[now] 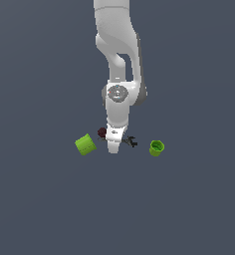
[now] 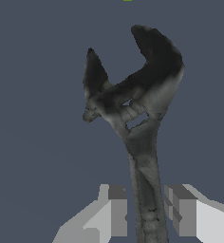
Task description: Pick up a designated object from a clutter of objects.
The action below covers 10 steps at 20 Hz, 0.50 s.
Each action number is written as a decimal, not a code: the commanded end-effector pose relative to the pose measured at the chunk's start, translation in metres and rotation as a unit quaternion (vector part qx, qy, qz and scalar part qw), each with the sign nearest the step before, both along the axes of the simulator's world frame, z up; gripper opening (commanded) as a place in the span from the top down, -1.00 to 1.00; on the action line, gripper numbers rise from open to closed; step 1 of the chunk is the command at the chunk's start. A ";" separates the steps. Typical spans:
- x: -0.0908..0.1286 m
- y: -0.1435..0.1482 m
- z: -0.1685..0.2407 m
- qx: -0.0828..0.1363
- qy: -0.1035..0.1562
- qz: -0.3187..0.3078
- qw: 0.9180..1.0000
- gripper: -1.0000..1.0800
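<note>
Plainly, what matters is how the wrench lies against the pincer: in the wrist view its slim handle runs straight through the gap between the two pads, long axis square across the line on which they close, forked head pointing away beyond the fingertips. The fingers stand one on each side of the handle with a sliver of bench showing between pad and metal on the left side only, so the pincer is part open and grips nothing yet; the handle sits nearer the one pad than the other, though whether it touches that pad I cannot tell.

In the exterior view the pincer is low over the bench, and the wrench shows on either side of it, its head on that view's right and the tip of its handle on the left, the rest hidden by the hand. The ball lies just on the left of the hand, a green cup further left, another green cup on the right, apart from the wrench.

By my judgement, closing squarely should catch the handle.
</note>
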State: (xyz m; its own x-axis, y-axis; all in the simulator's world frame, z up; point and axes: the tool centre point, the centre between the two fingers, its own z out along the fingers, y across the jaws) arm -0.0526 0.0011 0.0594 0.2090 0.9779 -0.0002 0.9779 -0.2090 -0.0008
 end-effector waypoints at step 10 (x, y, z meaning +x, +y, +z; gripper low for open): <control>0.052 -0.011 0.093 0.001 0.000 0.000 1.000 1.00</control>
